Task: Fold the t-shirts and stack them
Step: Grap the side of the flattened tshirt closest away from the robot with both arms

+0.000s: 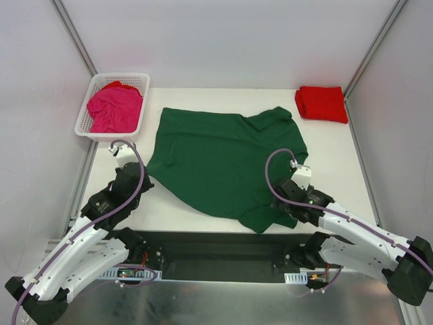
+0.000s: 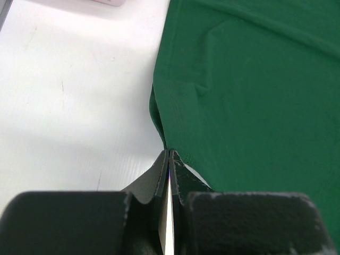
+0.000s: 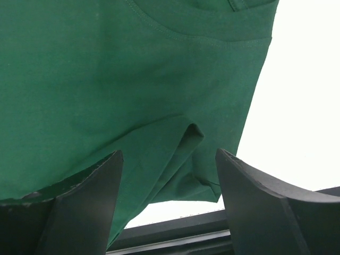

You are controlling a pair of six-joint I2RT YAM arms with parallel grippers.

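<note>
The dark green t-shirt [image 1: 223,159] lies spread open on the white table [image 1: 338,156], with wrinkles at its far right. My left gripper [image 1: 144,181] is at its near left corner, jaws shut on the cloth edge [image 2: 166,143]; in the left wrist view the left gripper [image 2: 169,154] pinches that edge. My right gripper [image 1: 281,205] is open over the shirt's near right corner [image 3: 202,159]; in the right wrist view the right gripper [image 3: 169,152] has its fingers either side of a fold. The red t-shirt [image 1: 322,103] lies folded at the far right. The magenta t-shirt [image 1: 115,108] is bunched in the basket.
The white lattice basket [image 1: 125,76] stands at the far left corner. The table's dark front edge [image 1: 216,247] runs just below the shirt's near hem. White walls with grey frame rails close in both sides and the back.
</note>
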